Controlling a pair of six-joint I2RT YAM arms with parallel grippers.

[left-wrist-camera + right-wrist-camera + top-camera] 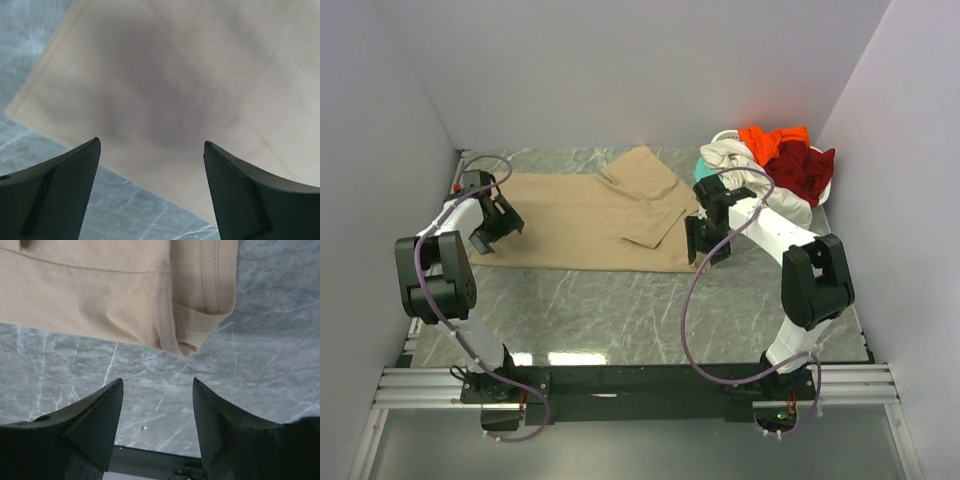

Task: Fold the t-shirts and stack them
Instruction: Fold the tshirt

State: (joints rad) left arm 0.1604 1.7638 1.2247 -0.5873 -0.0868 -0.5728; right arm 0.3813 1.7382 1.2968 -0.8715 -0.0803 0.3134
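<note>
Large tan t-shirt [580, 215] of soft cloth lies spread flat on the grey marble-patterned bench [620, 310], across the upper middle of the overhead frame. Its right part is doubled over into an angled flap that points toward the upper centre.

Black two-fingered left hand [488, 235] sits over the shirt's left end, centre-left in the overhead frame. In the left wrist view its fingers are spread wide with nothing between them. Tan cloth fills the upper frame, and bare bench shows along the left and bottom.

Right hand [705, 245] hangs at the shirt's lower right corner. In the right wrist view the jaws are parted and empty, with the fingertips over bare bench. A stitched sleeve hem lies just ahead, upper centre.

At the upper right of the overhead frame is a crumpled, unfolded heap:
- cream-white t-shirt [735, 155]
- bright orange t-shirt [772, 138] on top
- dark red t-shirt [805, 170] at the right
- a sliver of teal t-shirt [701, 165] at the heap's left edge

The heap sits near the tan shirt's right end. Whether they touch, I cannot tell.
</note>
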